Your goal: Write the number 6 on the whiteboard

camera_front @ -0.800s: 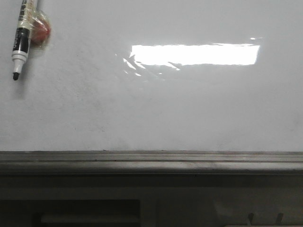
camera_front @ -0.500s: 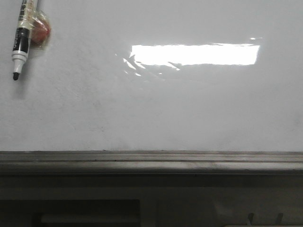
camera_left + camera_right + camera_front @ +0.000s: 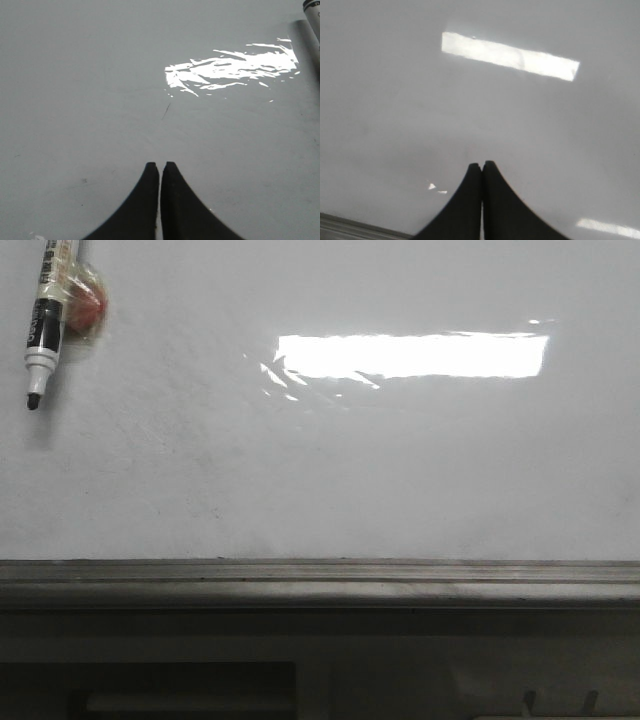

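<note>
Whiteboard (image 3: 330,480): glossy, faintly smudged, a bright glare band upper centre; a grey tray (image 3: 320,582) bounds its near edge. No number 6 is drawn; the surface is unmarked apart from smudges.

Marker (image 3: 46,320): lies at the far-left corner, black tip pointing toward the tray, uncapped, beside a small red object (image 3: 86,302); probably parked there for pickup.

Left gripper (image 3: 160,167): fingers pressed together, holding nothing, above bare board.

Right gripper (image 3: 482,165): likewise clenched and empty.

Open room: wide clear board centre and right, seemingly ample for writing.
</note>
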`<state>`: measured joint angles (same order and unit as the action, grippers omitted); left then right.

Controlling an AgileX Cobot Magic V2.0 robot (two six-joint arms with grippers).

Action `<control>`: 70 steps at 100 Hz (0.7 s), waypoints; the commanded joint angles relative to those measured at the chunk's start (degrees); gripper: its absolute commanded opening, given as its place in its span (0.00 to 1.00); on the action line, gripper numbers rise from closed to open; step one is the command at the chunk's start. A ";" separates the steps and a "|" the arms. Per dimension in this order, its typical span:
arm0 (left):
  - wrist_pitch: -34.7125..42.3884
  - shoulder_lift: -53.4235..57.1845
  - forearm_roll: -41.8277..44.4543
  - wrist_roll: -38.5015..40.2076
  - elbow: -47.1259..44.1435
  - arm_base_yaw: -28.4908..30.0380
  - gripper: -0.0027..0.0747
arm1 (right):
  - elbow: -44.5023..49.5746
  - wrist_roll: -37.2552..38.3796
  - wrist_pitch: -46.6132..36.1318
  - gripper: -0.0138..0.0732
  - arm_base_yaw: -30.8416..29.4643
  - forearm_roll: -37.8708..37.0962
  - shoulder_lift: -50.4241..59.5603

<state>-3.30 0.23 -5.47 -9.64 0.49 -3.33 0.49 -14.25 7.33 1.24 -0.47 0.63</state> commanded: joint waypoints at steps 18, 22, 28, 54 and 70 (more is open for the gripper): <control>4.74 1.75 -17.73 0.02 -2.77 0.03 0.01 | 1.39 0.00 -6.25 0.08 -0.42 9.80 1.02; 4.63 1.75 -21.41 0.02 -2.77 0.03 0.01 | 1.39 0.00 -7.33 0.08 -0.42 13.09 1.02; 5.26 1.75 -25.70 0.02 -2.77 0.03 0.01 | 1.39 0.00 -8.78 0.08 -0.42 18.38 1.02; 7.49 1.75 -41.50 0.02 -2.09 0.03 0.01 | 0.76 0.00 -10.62 0.08 -0.42 32.32 1.02; 2.28 0.26 -39.34 -0.22 2.63 0.03 0.01 | -3.87 0.00 -2.33 0.11 -0.42 32.32 -1.91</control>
<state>-0.73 0.23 -45.59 -9.64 0.86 -3.33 0.07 -14.25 4.84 1.24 31.44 0.63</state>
